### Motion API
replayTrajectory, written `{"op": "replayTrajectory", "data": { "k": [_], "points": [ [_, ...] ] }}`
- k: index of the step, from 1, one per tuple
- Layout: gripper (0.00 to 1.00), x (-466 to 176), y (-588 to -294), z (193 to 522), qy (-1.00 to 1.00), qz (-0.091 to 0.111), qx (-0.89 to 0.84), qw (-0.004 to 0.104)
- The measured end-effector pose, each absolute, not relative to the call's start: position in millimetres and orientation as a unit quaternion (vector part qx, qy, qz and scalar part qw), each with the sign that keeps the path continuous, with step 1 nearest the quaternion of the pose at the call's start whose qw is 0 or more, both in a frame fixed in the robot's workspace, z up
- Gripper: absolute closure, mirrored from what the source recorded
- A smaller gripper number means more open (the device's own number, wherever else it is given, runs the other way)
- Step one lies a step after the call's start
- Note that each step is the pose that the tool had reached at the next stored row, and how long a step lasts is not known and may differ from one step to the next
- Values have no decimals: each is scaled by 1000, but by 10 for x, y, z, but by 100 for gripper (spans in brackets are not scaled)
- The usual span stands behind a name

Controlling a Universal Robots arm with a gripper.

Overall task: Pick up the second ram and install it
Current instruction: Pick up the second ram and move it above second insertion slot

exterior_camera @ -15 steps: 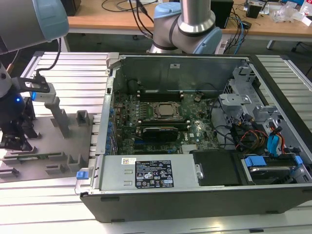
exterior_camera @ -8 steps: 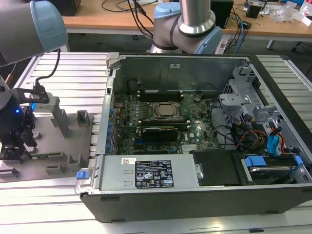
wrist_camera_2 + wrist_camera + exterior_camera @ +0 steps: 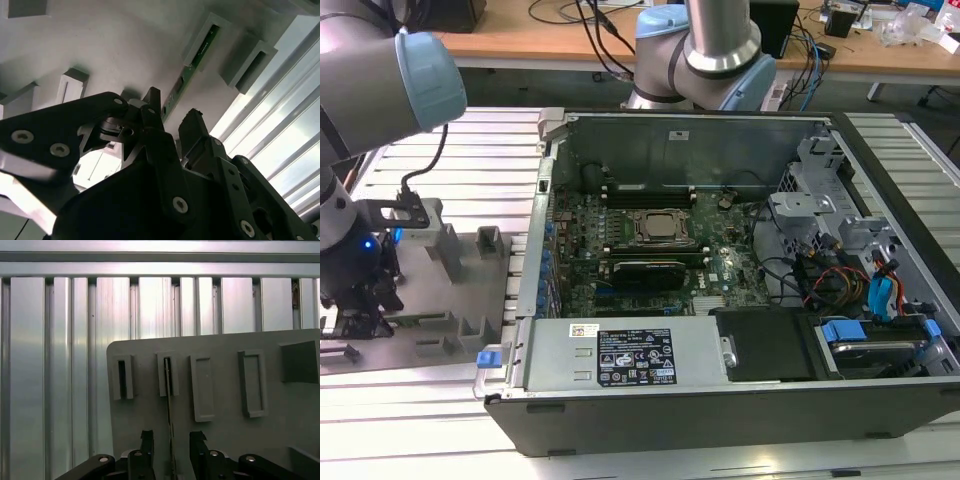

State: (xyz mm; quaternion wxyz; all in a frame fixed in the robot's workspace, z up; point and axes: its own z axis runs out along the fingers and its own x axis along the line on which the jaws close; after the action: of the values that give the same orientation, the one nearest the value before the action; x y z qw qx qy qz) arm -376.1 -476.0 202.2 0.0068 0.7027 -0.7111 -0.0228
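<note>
Over the grey fixture tray [image 3: 280, 405], which lies beside the open computer case [image 3: 720, 380], the gripper [image 3: 170, 440] hangs with its two black fingers [image 3: 146, 440] apart. The second ram [image 3: 170, 405], a thin green stick, stands on edge in a tray slot between those fingers, with a gap on each side.

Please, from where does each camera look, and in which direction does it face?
Exterior view: off the arm, high, looking down on the open black computer case and the grey plastic fixture tray beside it; arm joints and gripper show.
First wrist view: on the wrist, facing straight down on the tray; fingertips show.
Second wrist view: on the wrist, slanting along the fingers toward the tray.
Both wrist views share the thin green ram stick between the open fingers.
</note>
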Motion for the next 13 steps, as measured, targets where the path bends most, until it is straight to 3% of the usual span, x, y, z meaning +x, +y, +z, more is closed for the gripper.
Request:
{"op": "replayTrajectory", "data": {
  "k": [5,6,7,9,10,13],
  "points": [
    [59,-3761,-4759,1982,-711,-23,703,7],
    [73,-3761,-4759,1979,-711,-23,703,7],
    [78,-3761,-4759,1978,-711,-23,703,7],
    [78,-3761,-4760,1975,-711,-23,703,7],
    [86,-3762,-4760,1975,-711,-23,703,7],
    [86,-3761,-4760,1969,-711,-23,703,7]
  ]
}}
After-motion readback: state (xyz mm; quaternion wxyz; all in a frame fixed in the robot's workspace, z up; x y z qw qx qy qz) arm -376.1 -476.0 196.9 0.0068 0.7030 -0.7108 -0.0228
